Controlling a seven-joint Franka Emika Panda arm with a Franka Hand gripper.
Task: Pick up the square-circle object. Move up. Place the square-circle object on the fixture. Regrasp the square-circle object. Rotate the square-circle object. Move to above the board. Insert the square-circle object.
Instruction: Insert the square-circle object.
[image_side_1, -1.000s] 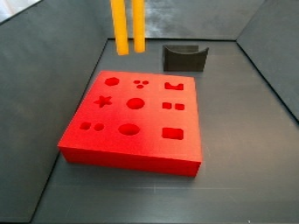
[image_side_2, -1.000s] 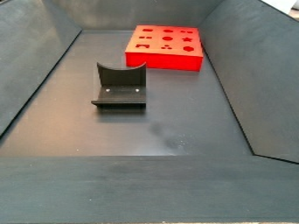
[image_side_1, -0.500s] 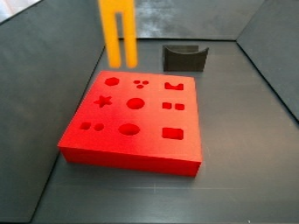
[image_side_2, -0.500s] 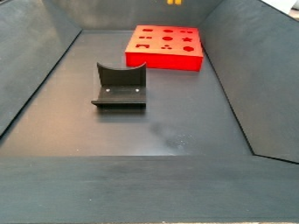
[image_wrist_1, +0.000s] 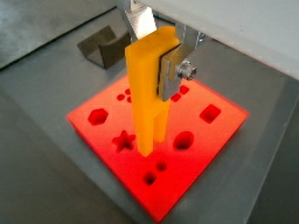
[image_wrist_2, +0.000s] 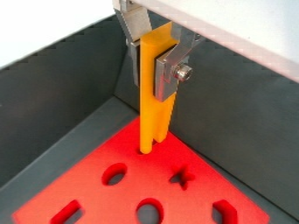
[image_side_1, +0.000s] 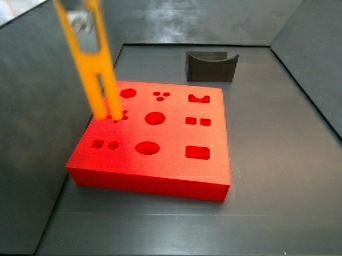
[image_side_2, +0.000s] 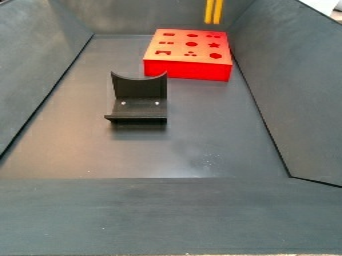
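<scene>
— Dark grey floor and sloping grey walls all round; what stands on it, nearest first?

— In a side view the fixture (image_side_2: 136, 98) sits mid-floor with nothing on it. Beyond it, toward the far wall, lies the board (image_side_2: 190, 53), flat, its cut-outs open.

— And the peg?

— The peg (image_wrist_1: 153, 92) hangs upright over the board, clenched between the silver plates of the pincer (image_wrist_2: 156, 59) at its upper part. In a side view it shows as a yellow bar (image_side_1: 94, 70) with its lower tip down near the holes by the board's left edge. Whether the tip touches or has entered a hole I cannot tell.

— So how far along?

— My judgement: pickup, the fixture step and the regrasp look finished, since the fixture is bare and the peg is held upright. The carry above the board looks done too. What remains is the insertion itself, then letting go.

— Any brand, label or writing?

— None that I can read on the board, fixture, peg or walls.
</scene>
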